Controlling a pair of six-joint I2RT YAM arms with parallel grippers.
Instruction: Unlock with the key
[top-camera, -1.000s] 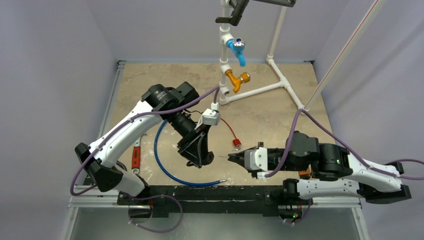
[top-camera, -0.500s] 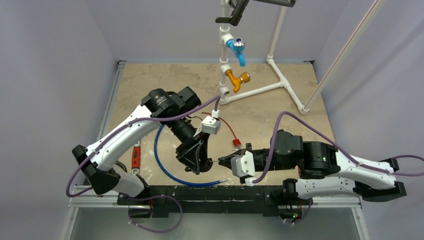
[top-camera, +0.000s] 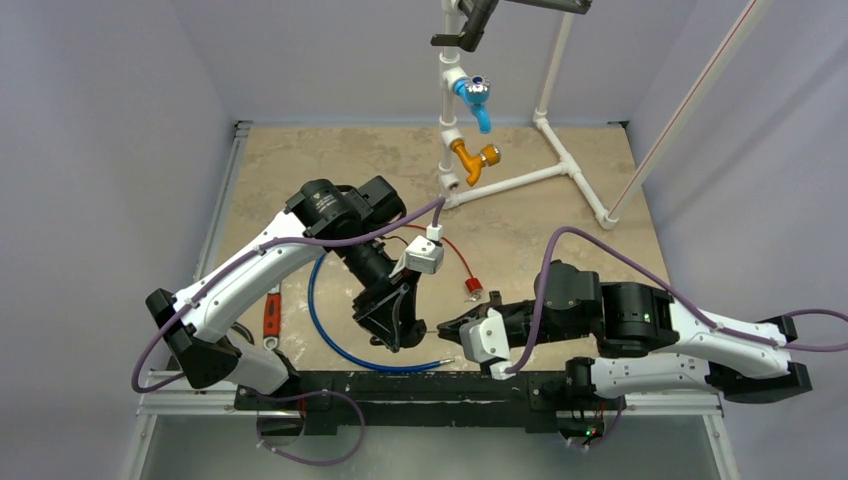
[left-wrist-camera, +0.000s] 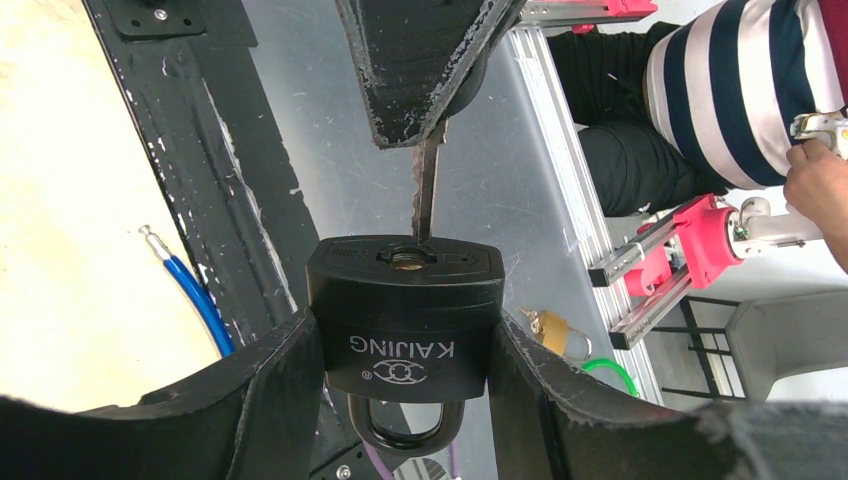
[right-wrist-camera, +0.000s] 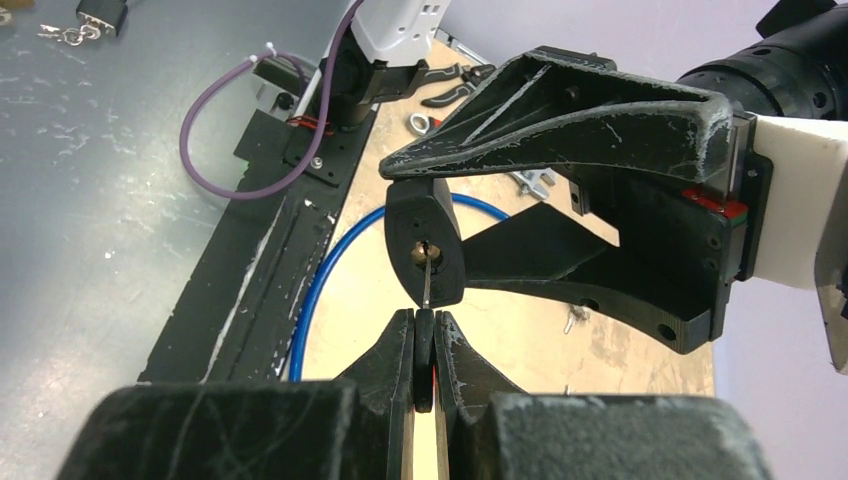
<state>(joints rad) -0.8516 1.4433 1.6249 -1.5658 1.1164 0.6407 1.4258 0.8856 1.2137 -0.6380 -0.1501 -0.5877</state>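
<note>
A black padlock (left-wrist-camera: 405, 310) marked KAIJING is clamped by its sides in my left gripper (left-wrist-camera: 405, 335), keyhole facing away from the wrist and shackle toward it. My right gripper (right-wrist-camera: 424, 322) is shut on the black head of the key (right-wrist-camera: 424, 350). The thin metal blade (right-wrist-camera: 426, 285) points straight at the padlock (right-wrist-camera: 425, 240), its tip at the brass keyhole. Most of the blade (left-wrist-camera: 427, 190) still shows outside the lock. From above, the two grippers meet nose to nose near the table's front edge, left gripper (top-camera: 398, 322) facing right gripper (top-camera: 452, 328).
A blue hose (top-camera: 325, 335) loops under the left arm. A red cable with a red padlock (top-camera: 473, 288) lies just behind the grippers. An orange-handled tool (top-camera: 271, 315) lies at the left. A white pipe frame with blue tap (top-camera: 474, 98) and orange tap (top-camera: 475, 158) stands behind.
My right gripper has moved left with the key, bringing the blade tip up to the padlock's keyhole. The left arm has shifted slightly forward with the padlock.
</note>
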